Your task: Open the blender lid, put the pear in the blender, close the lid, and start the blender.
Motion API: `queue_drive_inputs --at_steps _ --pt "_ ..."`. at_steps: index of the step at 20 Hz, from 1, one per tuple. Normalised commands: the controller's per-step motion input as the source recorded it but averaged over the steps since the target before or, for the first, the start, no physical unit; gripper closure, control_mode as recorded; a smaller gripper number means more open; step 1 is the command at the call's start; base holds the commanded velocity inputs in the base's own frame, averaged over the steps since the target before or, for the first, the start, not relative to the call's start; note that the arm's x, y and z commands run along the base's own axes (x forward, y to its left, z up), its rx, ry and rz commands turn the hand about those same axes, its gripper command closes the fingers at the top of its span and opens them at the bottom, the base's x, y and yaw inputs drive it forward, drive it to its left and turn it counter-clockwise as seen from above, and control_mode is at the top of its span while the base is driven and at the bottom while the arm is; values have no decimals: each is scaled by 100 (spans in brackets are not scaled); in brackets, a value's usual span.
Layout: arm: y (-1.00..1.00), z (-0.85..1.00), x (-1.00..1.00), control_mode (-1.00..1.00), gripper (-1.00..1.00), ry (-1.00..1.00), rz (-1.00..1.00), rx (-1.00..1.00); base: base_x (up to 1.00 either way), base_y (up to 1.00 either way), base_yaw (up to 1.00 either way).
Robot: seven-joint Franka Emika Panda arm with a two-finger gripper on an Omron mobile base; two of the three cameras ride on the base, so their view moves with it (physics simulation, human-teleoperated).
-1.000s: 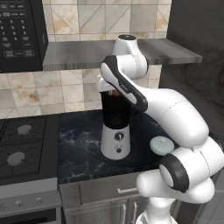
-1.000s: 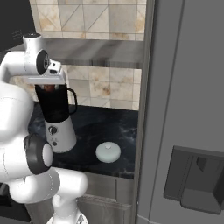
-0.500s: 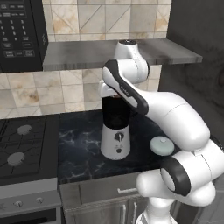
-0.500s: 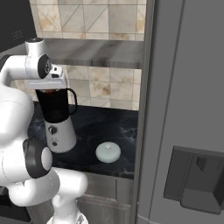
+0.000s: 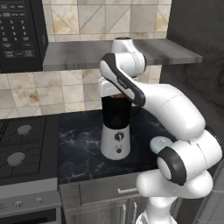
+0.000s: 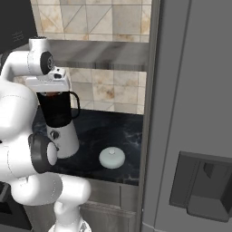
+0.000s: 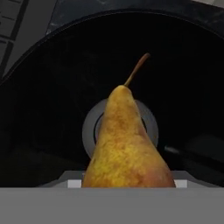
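Note:
The blender (image 5: pixel 116 131) stands on the dark counter, its dark jar open at the top. My gripper (image 5: pixel 116 92) hangs right over the jar's mouth, shut on the pear (image 7: pixel 127 144). In the hand view the yellow-orange pear, stem pointing away, sits above the jar's black inside (image 7: pixel 52 87), with the grey blade hub behind it. The fingertips are hidden by the fruit. In the right base view the hand (image 6: pixel 49 85) hangs just above the blender (image 6: pixel 59 122). The blender lid (image 5: pixel 160 144) (image 6: pixel 112 157), a pale domed disc, lies on the counter to the right of the base.
A stove (image 5: pixel 17 148) fills the counter's left end, with a microwave (image 5: pixel 19 35) above it. A grey shelf (image 5: pixel 78 54) runs along the wall just above the hand. A tall fridge (image 6: pixel 195 113) closes off the right side.
The hand with the pear has shifted a little and now sits centred over the jar's mouth. The lid and the blender have stayed where they were.

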Motion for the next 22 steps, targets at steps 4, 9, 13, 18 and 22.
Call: queue_drive_inputs --at_steps 4,9,13,18,22 --pt "0 -29 0 -100 -100 1 0 0 0 0 0" --pt "0 -16 0 -100 -100 0 0 0 0 0 0" --pt "0 -1 0 -100 -100 0 0 0 0 0 0" --pt "-1 29 -17 -100 -100 -7 0 0 0 0 0" --pt "-8 54 -53 -100 -100 -23 0 0 0 0 0"
